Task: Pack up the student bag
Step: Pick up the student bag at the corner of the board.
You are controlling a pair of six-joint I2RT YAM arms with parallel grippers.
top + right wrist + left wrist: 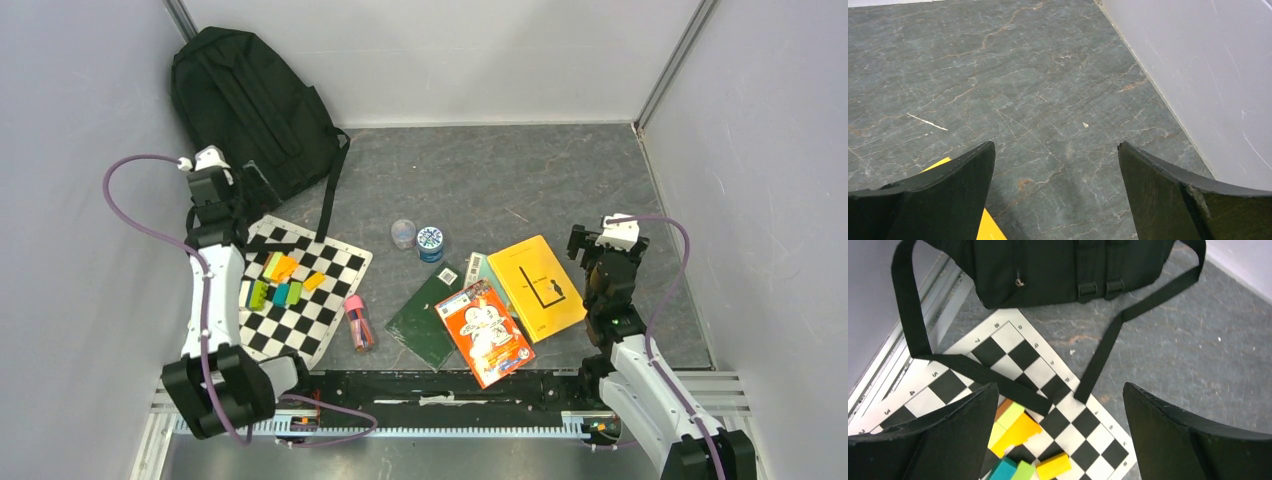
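Nearest, an orange book (485, 332), a green book (428, 318) and a yellow book (537, 285) lie fanned on the tabletop (520, 180). Left of them is a chessboard (320, 300) carrying coloured blocks (282, 280). Both hands are spread wide and hold nothing: the left hand (1060, 387) hangs over the chessboard's far edge, the right hand (1055, 145) beside the yellow book. Farthest, the backpack (250, 105) sits in the far left corner, a strap trailing onto the chessboard.

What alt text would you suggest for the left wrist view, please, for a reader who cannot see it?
The black student bag fills the top of the frame, its two straps trailing down onto a chessboard with coloured blocks. The left gripper, open, frames the bottom corners.
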